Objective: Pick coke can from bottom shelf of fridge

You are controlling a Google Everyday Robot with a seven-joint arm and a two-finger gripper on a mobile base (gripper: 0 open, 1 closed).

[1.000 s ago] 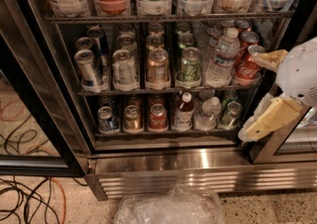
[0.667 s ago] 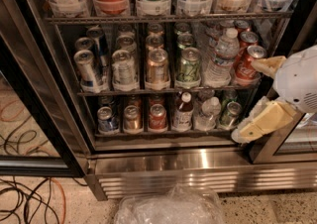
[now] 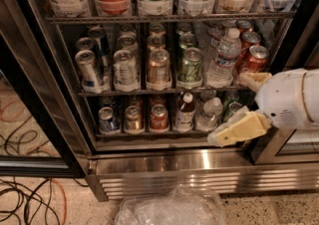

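The fridge (image 3: 199, 163) stands open in front of me. On its bottom shelf (image 3: 149, 133) a small red coke can (image 3: 159, 117) stands third from the left, next to a brownish-gold can (image 3: 133, 119) and a blue-and-silver can (image 3: 107, 120). My gripper (image 3: 230, 110) hangs at the right end of the bottom shelf, in front of a green can. It is well to the right of the coke can and apart from it. Its cream fingers (image 3: 238, 129) are spread open and hold nothing.
A sauce-like bottle (image 3: 185, 112) stands between the coke can and the gripper. The middle rack holds several cans and a water bottle (image 3: 222, 59). The black door frame (image 3: 35, 119) is at the left, cables (image 3: 30, 204) lie on the floor, and a clear plastic bag (image 3: 172, 209) lies below.
My gripper has moved left and slightly down along the front of the bottom shelf, closer to the coke can. The cans have not moved.
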